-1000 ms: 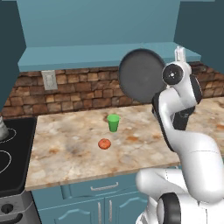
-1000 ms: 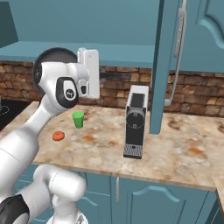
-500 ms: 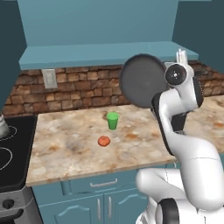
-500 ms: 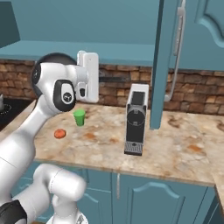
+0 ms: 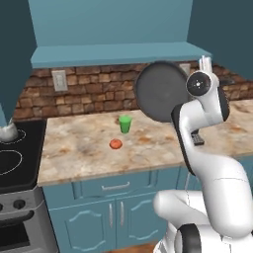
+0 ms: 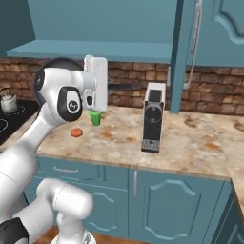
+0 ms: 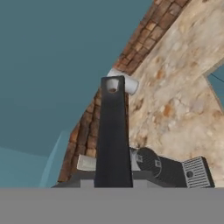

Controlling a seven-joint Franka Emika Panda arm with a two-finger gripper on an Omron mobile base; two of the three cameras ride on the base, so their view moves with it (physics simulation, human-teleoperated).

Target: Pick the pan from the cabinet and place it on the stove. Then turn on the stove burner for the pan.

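Right now I am holding the pan (image 5: 162, 91) up in the air, upper centre of the left base frame, its round face on edge above the bench (image 5: 89, 148). In the hand view its black handle (image 7: 113, 131) is running straight up from between the jaws, which are clamped shut on it, so the pan's long axis lies along the gripper (image 5: 205, 63). What the next move turns on, I judge: the stove (image 5: 12, 163) is sitting at the far left edge of the left base frame, well apart from the pan, with a green cup (image 5: 125, 123) and a small red thing (image 5: 115, 144) on the bench between them.
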